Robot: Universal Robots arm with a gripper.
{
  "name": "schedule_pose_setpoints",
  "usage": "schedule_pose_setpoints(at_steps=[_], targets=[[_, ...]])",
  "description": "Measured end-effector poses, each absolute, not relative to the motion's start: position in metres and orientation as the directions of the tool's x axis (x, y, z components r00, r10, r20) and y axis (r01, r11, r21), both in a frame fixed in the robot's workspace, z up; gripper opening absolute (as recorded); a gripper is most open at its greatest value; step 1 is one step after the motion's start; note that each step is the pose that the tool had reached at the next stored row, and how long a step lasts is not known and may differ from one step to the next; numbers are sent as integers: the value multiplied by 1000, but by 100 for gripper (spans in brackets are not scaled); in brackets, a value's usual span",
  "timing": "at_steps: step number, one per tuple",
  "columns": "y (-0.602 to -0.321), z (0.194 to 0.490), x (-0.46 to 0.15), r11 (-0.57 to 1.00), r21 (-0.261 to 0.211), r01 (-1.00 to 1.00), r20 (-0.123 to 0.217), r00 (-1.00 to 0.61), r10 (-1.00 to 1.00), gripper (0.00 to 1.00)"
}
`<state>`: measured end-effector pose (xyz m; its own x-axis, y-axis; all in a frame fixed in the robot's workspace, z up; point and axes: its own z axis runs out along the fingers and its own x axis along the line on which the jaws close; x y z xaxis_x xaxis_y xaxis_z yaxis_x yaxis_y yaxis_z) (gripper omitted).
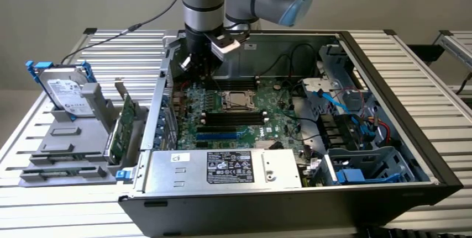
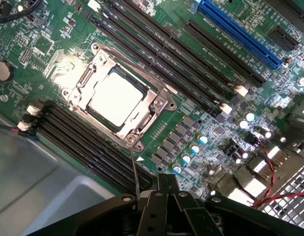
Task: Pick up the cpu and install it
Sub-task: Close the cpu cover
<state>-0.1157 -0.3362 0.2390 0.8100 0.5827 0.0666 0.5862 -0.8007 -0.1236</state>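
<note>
Since the cpu [image 2: 115, 96] already lies flat inside the socket frame [image 2: 95, 64] near the middle of the motherboard [image 2: 44, 44], I judge the picking and placing to be done and the task to stand at its closing stage. The gripper [image 2: 164, 181] hangs over the board just beside one corner of the socket, its fingers pressed together with nothing between them. In the exterior view the gripper [image 1: 190, 64] is above the far part of the computer case [image 1: 391, 78], toward the exterior view's left. It is a little off the cpu [image 1: 237, 100] and not touching it.

As I judge it, any further move calls for keeping the closed fingers clear of two things. One is the thin lever wire [image 2: 134, 164] that runs from the socket's corner toward the gripper. The other is the black memory slots [image 2: 157, 54] that flank the socket on both sides. Whether that lever is latched I cannot tell.

The cpu is a small flat square with a pale silver-grey metal top, glaring bright under the light and plain as far as can be seen. It sits level, its edges parallel with the frame, which overlaps its rim all round. Out on the table [image 1: 420, 56], right beside the case at the exterior view's left, a hard drive [image 1: 65, 90] and a green card [image 1: 125, 117] stand in a grey rack [image 1: 74, 138]
</note>
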Motion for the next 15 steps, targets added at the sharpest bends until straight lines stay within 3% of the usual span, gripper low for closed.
schedule_pose_setpoints(at_steps=[15], targets=[[-336,239,-117,-849,-180,496,106,868,485,11]])
